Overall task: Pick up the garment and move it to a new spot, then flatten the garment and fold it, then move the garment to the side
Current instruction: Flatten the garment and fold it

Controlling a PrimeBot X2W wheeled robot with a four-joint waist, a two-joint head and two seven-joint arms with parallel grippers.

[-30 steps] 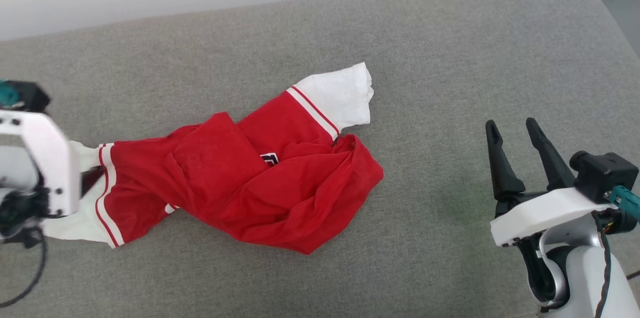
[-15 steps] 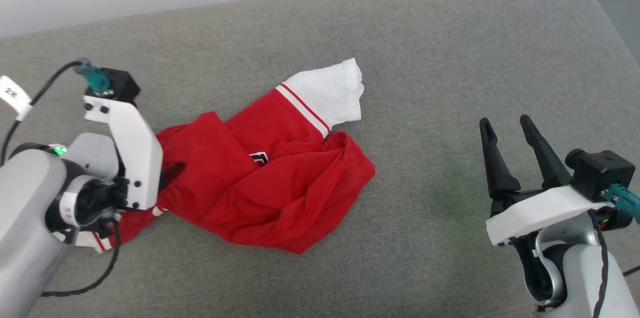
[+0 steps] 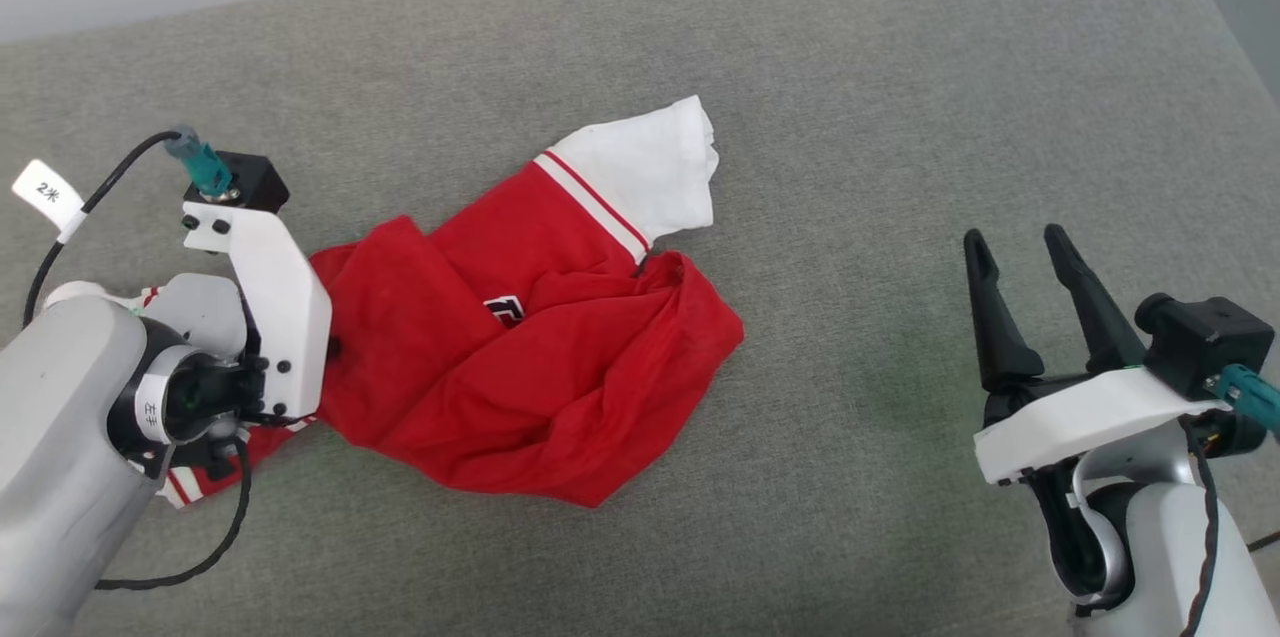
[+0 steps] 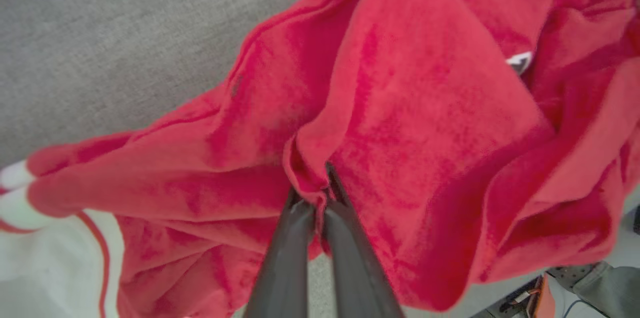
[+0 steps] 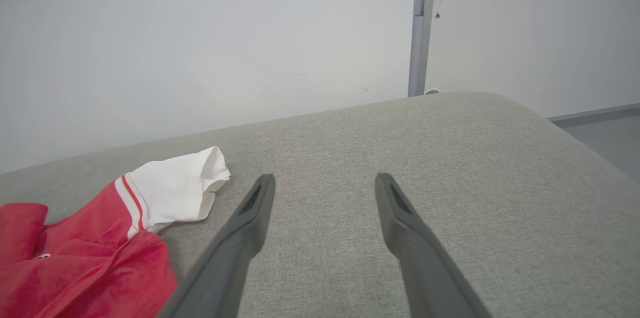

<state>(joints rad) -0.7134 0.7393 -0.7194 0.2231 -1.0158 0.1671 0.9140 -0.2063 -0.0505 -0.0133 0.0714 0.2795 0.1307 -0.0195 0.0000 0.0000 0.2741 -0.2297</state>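
The garment [image 3: 520, 367] is lying crumpled on the grey cushion [image 3: 900, 117], not yet lifted, flattened or folded. The left gripper [image 4: 320, 193] is pinching a red fold of it, while the right gripper [image 3: 1015, 242] is hovering spread, well apart. Only the first grasp seems done.

A small white tag [image 3: 47, 194] on a black cable [image 3: 140, 147] reads "2米". A white band [image 3: 153, 407] on the grey left arm [image 3: 60, 397] bears two characters, too small to read. The garment [image 3: 520, 367] shows a bit of black-and-white print [image 3: 505, 310], which is not readable.
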